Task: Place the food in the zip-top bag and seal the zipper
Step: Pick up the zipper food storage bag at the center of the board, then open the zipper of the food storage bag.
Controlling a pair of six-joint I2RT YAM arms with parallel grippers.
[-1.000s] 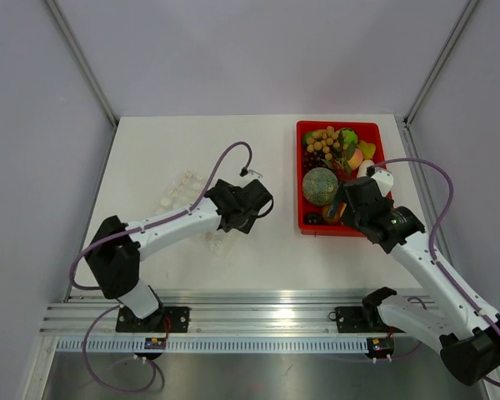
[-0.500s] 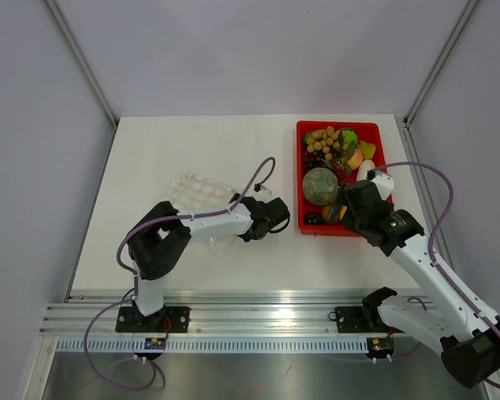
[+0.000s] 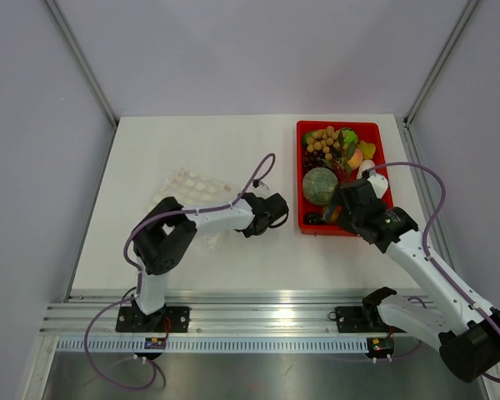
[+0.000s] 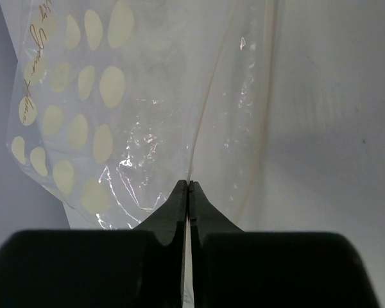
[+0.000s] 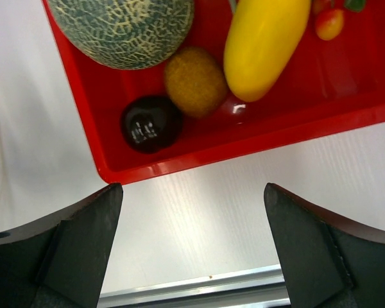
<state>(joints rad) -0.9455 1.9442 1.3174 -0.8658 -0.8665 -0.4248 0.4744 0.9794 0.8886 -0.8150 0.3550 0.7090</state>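
Note:
The zip-top bag (image 3: 192, 188) is clear with cream oval dots and lies flat on the white table, left of centre. My left gripper (image 3: 265, 201) is at the bag's right end. In the left wrist view it (image 4: 190, 186) is shut on a thin fold of the bag (image 4: 115, 128). I cannot pick out the zipper. The food fills the red tray (image 3: 299, 167): a netted melon (image 5: 122, 25), a brown round (image 5: 194, 80), a dark round (image 5: 151, 123) and a yellow piece (image 5: 263, 38). My right gripper (image 5: 192, 189) hangs open above the tray's near end (image 5: 244, 138), holding nothing.
The tray's far end holds tan and purple grapes (image 3: 320, 140) and other small pieces. An aluminium rail (image 3: 258, 321) runs along the table's near edge. Grey walls enclose the table on three sides.
My left gripper came down at the bag's right end and closed on the plastic, its elbow folding in. The bag still lies partly under my left arm. The right arm barely moved.

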